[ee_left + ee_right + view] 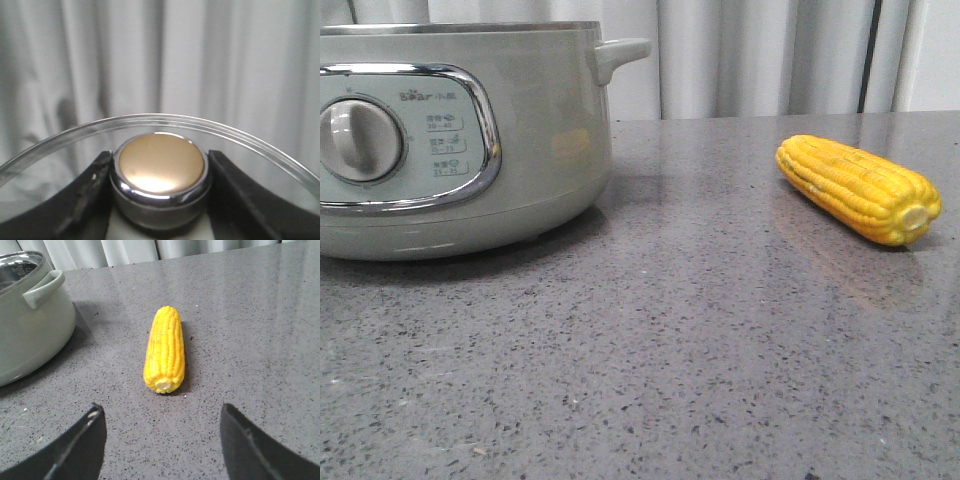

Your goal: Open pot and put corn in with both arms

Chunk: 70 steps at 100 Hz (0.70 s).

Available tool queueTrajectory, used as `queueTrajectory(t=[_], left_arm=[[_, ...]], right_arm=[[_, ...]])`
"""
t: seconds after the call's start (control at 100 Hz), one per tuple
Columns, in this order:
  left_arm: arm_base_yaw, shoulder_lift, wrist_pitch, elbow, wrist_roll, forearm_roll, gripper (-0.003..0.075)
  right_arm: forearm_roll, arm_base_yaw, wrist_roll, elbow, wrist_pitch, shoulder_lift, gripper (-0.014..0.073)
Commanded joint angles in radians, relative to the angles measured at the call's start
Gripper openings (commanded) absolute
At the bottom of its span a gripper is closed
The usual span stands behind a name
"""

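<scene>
Front view: the pot [460,140] stands at about nine o'clock on the grey speckled tabletop [650,380], its control panel and dial [358,140] facing the camera and its small side handle [618,55] pointing toward three o'clock. No lid shows on the rim here, so the pot looks already opened. The corn [858,188] lies flat at about three o'clock, well apart from the pot. Its long axis runs from ten o'clock toward four o'clock, with the pale cut end at the four o'clock end, nearer the camera. Neither tool appears in this view.

Left wrist view: the left tool [161,175] is closed around the gold-topped chrome knob [161,165] of a glass lid [150,122], its dark fingers [85,200] pressing on either side. Only curtain shows behind the lid's rim, so I judge the lid is held up and away from the pot to keep the opening free.

Right wrist view: the right tool [162,440] is spread wide and holds nothing. The corn [165,350] lies on the tabletop ahead of it, long axis running from twelve to six o'clock, cut end toward the tool. The fingers [80,447] stand to either side of that line, which suits a grasp across the cob's width. The pot [30,315] sits at ten o'clock, its metal inner rim bare.
</scene>
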Motion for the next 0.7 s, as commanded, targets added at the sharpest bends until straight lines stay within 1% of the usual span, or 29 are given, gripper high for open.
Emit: queueTrajectory(t=[0.0, 0.11, 0.21, 0.32, 0.47, 0.69], left_arm=[[0.130, -0.032, -0.127, -0.002, -0.004, 0.006, 0.0123], [0.275, -0.032, -0.129, 0.046, -0.004, -0.018, 0.0123], [0.347, -0.028, -0.138, 0.090, -0.004, -0.077, 0.0123], [0.399, -0.015, -0.133, 0.136, -0.004, -0.082, 0.0123], [0.400, 0.013, -0.130, 0.210, -0.004, -0.082, 0.0123], [0.348, 0.067, -0.128, 0.336, -0.004, -0.082, 0.0123]], right_arm=[[0.007, -0.006, -0.010, -0.034, -0.066, 0.019, 0.0421], [0.007, -0.006, -0.010, -0.034, -0.075, 0.019, 0.0421], [0.007, -0.006, -0.010, -0.034, -0.077, 0.019, 0.0421], [0.007, -0.004, -0.010, -0.034, -0.077, 0.019, 0.0421], [0.007, 0.000, -0.010, -0.034, -0.077, 0.019, 0.0421], [0.007, 0.000, -0.010, -0.034, -0.077, 0.019, 0.0421]])
